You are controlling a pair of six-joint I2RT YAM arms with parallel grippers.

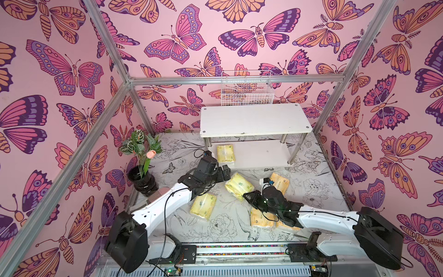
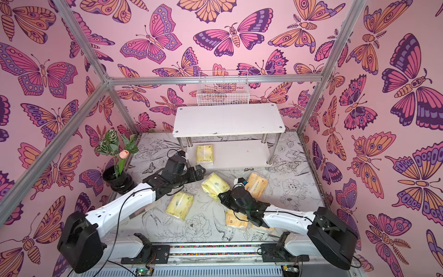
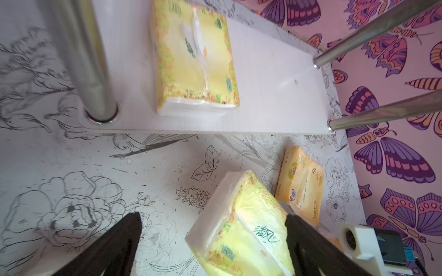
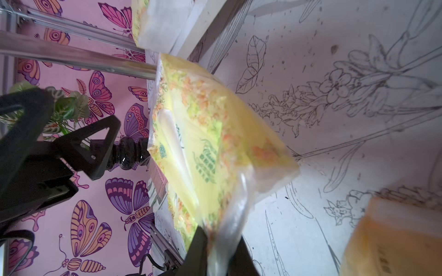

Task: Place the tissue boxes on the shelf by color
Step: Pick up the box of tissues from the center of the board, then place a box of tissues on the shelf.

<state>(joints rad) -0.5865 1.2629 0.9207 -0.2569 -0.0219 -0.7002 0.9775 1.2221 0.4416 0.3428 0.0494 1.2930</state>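
Note:
The white two-tier shelf [image 1: 254,120] stands at the back. One pale yellow tissue box [image 1: 225,153] lies on its lower board [image 3: 275,95]. My right gripper [image 4: 218,241] is shut on the end of a second pale yellow tissue box [image 4: 210,143], which tilts up off the table [image 1: 239,185]. My left gripper [image 1: 226,171] stands open just left of that box, whose other end shows between its fingers [image 3: 129,239]. A third pale yellow box [image 1: 203,205] lies by the left forearm. One orange box [image 1: 279,183] lies right of the held one; two more [image 1: 261,218] are partly hidden under the right arm.
A black vase with a plant [image 1: 141,179] stands at the table's left edge. A white wire basket [image 1: 247,92] hangs on the back wall above the shelf. Chrome shelf legs [image 3: 91,59] rise close to the left gripper. Aluminium frame posts [image 1: 335,100] mark the corners.

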